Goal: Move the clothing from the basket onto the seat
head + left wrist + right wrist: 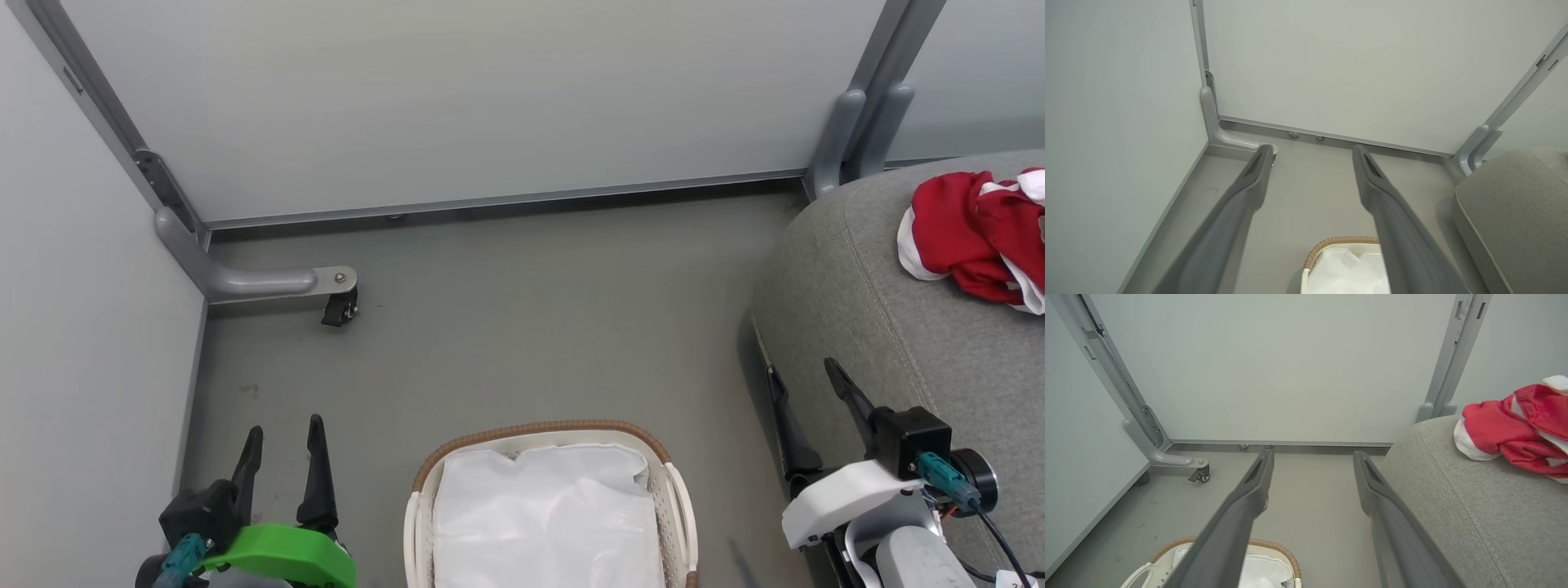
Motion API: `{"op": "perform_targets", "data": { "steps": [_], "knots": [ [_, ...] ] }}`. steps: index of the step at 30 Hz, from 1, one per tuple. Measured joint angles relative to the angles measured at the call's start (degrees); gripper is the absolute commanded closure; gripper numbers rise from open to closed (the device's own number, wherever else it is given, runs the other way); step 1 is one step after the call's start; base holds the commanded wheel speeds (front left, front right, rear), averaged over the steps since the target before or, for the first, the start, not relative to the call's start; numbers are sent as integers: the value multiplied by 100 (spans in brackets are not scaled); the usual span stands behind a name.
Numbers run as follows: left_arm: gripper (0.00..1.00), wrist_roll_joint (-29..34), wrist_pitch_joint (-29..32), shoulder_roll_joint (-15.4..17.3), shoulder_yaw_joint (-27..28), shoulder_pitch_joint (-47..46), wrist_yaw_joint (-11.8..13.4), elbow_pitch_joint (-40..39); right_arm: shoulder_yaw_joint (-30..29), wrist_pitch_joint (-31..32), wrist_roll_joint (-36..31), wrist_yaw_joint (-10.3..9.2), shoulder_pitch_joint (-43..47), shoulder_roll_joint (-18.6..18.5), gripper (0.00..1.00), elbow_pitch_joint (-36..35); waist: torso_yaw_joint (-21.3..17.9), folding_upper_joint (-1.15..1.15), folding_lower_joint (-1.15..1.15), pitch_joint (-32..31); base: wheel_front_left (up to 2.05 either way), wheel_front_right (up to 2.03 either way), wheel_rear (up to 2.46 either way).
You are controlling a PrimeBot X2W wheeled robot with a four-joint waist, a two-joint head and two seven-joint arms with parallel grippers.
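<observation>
Head view: basket (pixel 539 430) at bottom centre on the floor (pixel 506 327). Its inside shows the white liner (pixel 547 514) and no red that I can make out. Clothing (pixel 971 233) lies as a red-and-white heap on the seat (pixel 890 343), up and to the right of the basket and well apart from it. The heap is cut by the picture edge, so its long axis is uncertain. Left gripper (pixel 285 425) is just left of the basket, fingers spread and empty. Right gripper (pixel 800 367) is right of the basket, at the seat's near edge, fingers spread and empty. The right arm is the nearer one to the heap.

Left wrist view: fingers (pixel 1249 192) spread, nothing between them, pointing past the basket's far rim towards the wall panel (pixel 1331 73). A corner of the seat shows to the basket's right.

Right wrist view: fingers (pixel 1249 494) spread and empty, raised above the basket and aimed level at the floor beyond it. The clothing sits to their right, on the seat top.

Judgement: transfer looks complete. Whether anything is left under the liner I cannot tell, and if so, either arm must drop down and back towards the basket.
</observation>
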Motion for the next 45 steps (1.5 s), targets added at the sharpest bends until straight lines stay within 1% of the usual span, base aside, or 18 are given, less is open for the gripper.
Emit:
{"op": "perform_targets", "data": {
  "steps": [14, 15, 20, 22, 31, 45],
  "knots": [
    [0, 55, 0, 0, -87, 27, 10, 71, -4, 0, 83, 0, 114, 1, 0, -44, -8, 0, 0, -133, 0, 0, 0],
    [100, 55, 0, 0, -88, 30, 10, 87, -1, 0, 87, 0, 115, 1, 100, -42, -2, 0, 0, -142, 0, 0, 0],
    [100, 38, 46, -11, -109, 44, 10, 325, 10, 34, 115, 1, 198, 51, 100, 192, -4, 0, 0, -147, 0, 0, 0],
    [100, -131, 104, -13, -92, 46, 10, 339, -12, 100, 278, 1, 216, 57, 100, 223, -10, 0, 0, -150, 0, 0, 0],
    [100, -991, 352, -15, 57, 44, -18, 226, -98, 352, 1310, 0, 216, 54, 100, 163, -43, 0, 0, -165, 0, 0, 0],
    [100, -2186, 699, -16, 248, 37, -57, 55, -192, 678, 2691, 0, 216, 52, 100, 30, -92, 0, 0, -188, 0, 0, 0]
  ]
}}
